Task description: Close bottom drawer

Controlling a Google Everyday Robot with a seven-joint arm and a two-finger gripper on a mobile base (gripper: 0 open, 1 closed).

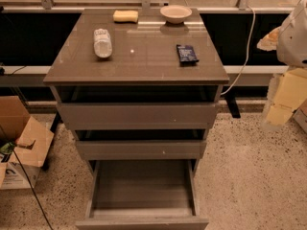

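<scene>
Nearest me is the bottom drawer (143,188), pulled far out of the cabinet (144,63). Its front is at the lower edge of my view and its grey inside is showing. The two drawers above it stand less far out, with a dark gap over each. On the cabinet top I see a white bottle (102,42) on its side, a sponge (125,16) and a bowl (175,13) at the back, and a dark packet (186,53) to the right. The gripper (284,97) hangs at the right edge, well apart from the drawer. It is released. A cardboard box (21,138) sits on the floor at left.
</scene>
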